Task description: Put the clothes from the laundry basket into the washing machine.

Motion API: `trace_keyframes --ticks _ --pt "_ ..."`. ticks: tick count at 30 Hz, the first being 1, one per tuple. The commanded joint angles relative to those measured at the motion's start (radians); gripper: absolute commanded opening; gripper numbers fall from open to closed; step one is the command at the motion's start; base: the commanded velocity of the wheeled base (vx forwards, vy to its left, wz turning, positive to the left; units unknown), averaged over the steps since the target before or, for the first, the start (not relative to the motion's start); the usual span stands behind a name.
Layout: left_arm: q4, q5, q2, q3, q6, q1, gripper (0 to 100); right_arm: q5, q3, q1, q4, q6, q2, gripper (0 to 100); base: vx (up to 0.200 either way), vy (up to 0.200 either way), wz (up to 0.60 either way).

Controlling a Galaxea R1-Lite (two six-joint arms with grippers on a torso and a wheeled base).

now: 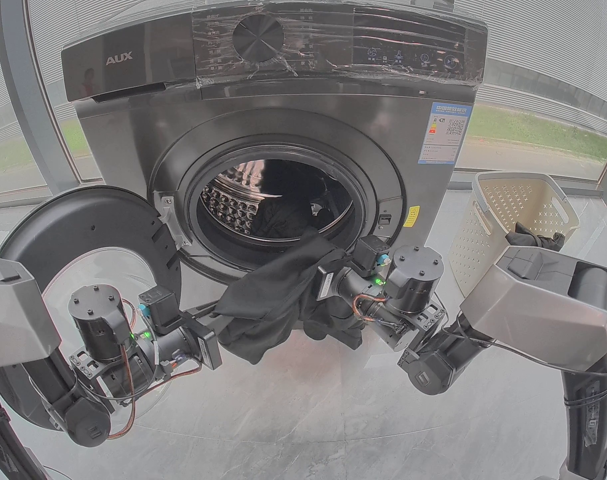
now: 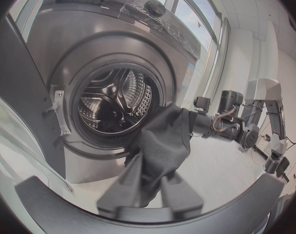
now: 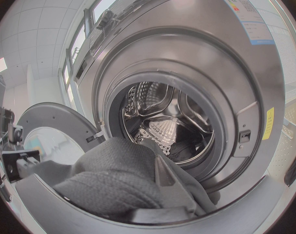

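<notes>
We've got the dark garment [image 1: 270, 298] slung between both arms, right in front of the washing machine [image 1: 383, 128]. The left claw [image 2: 151, 187] is clamped on the lower end, with cloth pinched between its fingers. The right claw [image 1: 319, 281] is closed on the upper end, fabric bunched over it.

In the head view the garment's long axis runs from 8 o'clock at the left claw up to 2 o'clock at the right claw. So it lies slantwise across the opening and doesn't point into it. The drum mouth [image 1: 277, 198] sits at 12 o'clock from the cloth. The right claw is the nearer one, just beside the lower rim, with the fabric's top corner at the lip.

Dark clothes [image 1: 283, 216] lie inside the drum. The door [image 1: 83, 235] stands wide open at 9 o'clock, and the laundry basket [image 1: 510, 211] is at 3 o'clock with another dark piece [image 1: 533, 239] in it. We'd judge the right end has to lead in, with the left end following
</notes>
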Motion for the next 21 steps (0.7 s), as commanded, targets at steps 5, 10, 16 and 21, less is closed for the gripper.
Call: trace_keyframes --ticks 5,10,16,21 --pt "-0.002 -0.02 0.025 0.06 0.001 -0.041 100 0.0 -0.005 -0.007 0.005 0.0 -0.029 0 0.0 0.0 0.0" --pt "-0.002 -0.069 0.031 0.072 0.005 -0.046 100 0.0 -0.023 -0.013 0.022 0.0 -0.027 0 0.0 0.0 0.0" --pt "-0.002 -0.075 0.042 0.075 0.005 -0.043 100 0.0 -0.063 -0.019 0.056 0.0 -0.032 0 0.0 0.0 0.0" --pt "-0.002 -0.063 0.068 0.018 -0.001 -0.038 100 0.0 -0.051 0.012 0.05 0.0 -0.053 0 0.0 0.0 0.0"
